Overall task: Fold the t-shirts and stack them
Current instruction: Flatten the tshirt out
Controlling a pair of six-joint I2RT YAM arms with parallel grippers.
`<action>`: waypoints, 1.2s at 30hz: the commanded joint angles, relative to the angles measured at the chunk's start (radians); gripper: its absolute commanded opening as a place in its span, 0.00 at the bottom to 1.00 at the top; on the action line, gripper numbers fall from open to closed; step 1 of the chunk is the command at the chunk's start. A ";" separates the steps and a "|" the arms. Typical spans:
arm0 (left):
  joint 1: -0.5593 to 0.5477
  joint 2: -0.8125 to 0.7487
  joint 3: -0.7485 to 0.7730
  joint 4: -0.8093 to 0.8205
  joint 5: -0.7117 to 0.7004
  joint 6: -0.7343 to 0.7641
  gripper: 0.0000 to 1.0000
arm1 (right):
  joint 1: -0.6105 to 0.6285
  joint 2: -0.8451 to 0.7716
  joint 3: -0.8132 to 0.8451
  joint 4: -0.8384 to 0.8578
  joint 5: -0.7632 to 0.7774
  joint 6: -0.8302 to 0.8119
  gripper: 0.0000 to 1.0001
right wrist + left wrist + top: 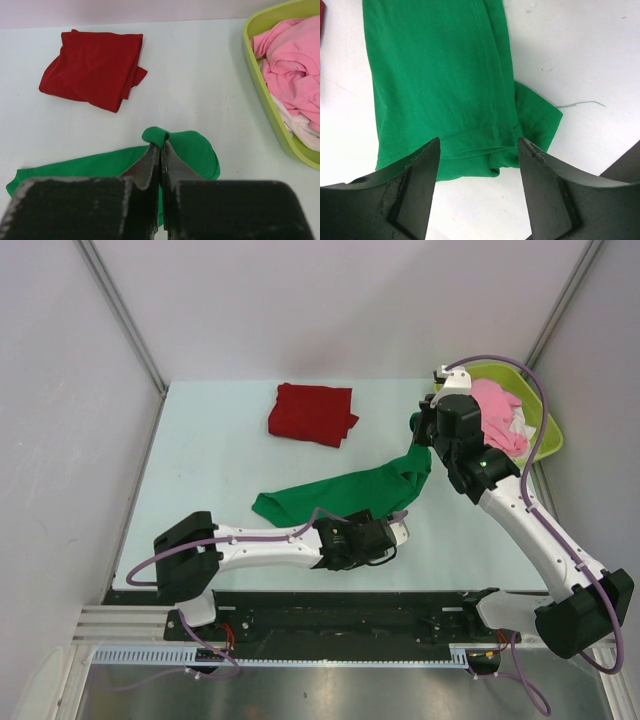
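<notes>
R gripper [160, 145] is clenched on a bunched fold of the green t-shirt [350, 490], that end raised, the rest strung out over the table [200, 470] toward the L gripper [479, 145], whose jaws stand apart over the hem, gripping nothing. Dark red t-shirt [312, 413] lies folded at the far side, apart from the green. Lime basket [552, 435] w/ pink garment [497, 410] & white cloth [520, 426] sits just beside the R arm.

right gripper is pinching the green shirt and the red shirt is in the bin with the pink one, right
No: the red shirt lies folded on the table, outside the bin, as the right wrist view shows. The right gripper is indeed pinching the green shirt.
</notes>
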 commanded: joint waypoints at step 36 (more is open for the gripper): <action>0.069 0.025 -0.025 0.064 0.154 0.033 0.01 | -0.006 -0.016 0.001 0.021 0.004 -0.002 0.00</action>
